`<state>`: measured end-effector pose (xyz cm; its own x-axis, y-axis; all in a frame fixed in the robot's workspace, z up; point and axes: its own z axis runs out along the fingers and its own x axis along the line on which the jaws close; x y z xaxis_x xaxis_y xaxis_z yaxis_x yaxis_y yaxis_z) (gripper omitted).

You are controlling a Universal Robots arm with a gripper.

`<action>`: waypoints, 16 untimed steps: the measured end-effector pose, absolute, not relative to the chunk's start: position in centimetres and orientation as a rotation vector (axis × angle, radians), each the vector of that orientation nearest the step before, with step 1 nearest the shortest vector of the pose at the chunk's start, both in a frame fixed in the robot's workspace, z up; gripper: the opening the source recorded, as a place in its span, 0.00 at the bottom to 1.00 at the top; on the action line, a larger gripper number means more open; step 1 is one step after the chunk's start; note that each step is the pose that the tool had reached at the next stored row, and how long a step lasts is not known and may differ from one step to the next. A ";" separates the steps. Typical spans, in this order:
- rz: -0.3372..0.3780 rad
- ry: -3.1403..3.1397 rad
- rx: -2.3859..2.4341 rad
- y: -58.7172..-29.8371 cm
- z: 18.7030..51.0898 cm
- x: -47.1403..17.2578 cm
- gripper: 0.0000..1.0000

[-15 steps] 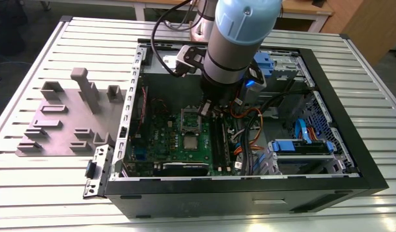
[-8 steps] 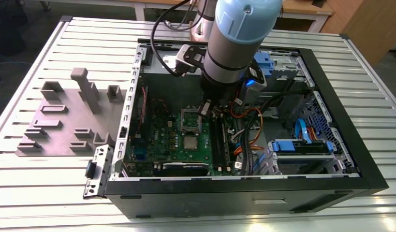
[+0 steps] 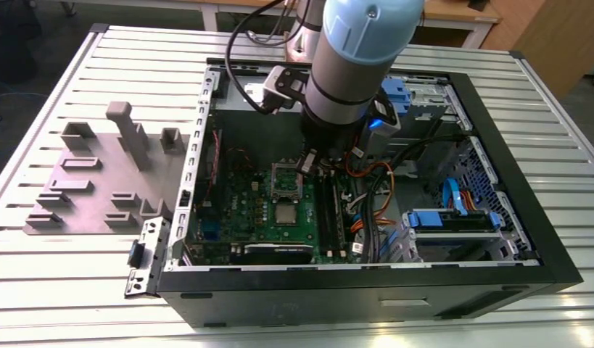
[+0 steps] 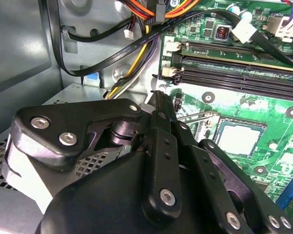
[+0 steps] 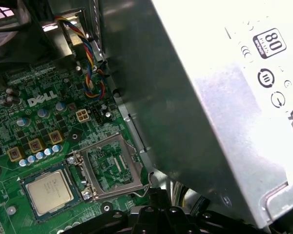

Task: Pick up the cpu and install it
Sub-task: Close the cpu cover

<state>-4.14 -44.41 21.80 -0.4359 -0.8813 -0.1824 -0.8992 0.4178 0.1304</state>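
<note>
Square silvery cpu (image 5: 48,191), pale tan rim, seated in socket (image 5: 51,192)

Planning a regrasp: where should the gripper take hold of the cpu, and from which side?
Probably by two opposite edges, coming straight down from above. The cpu lies flat in its socket on the motherboard, metal top up, beside the open socket frame; only its thin rim offers purchase.

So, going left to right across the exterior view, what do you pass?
Grey holder blocks on the slatted table → the case's open side wall → green motherboard with the cpu → cable bundle → blue drive bay.
</note>
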 end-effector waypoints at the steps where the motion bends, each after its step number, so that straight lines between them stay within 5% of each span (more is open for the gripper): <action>1: 0.319 2.572 -1.619 -44.4 21.9 -4.1 0.11; 16: 0.308 2.577 -1.622 -44.5 22.3 -4.2 0.11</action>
<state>-4.21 -44.52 22.29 -0.4359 -0.8829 -0.1744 -0.8992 0.4189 0.1266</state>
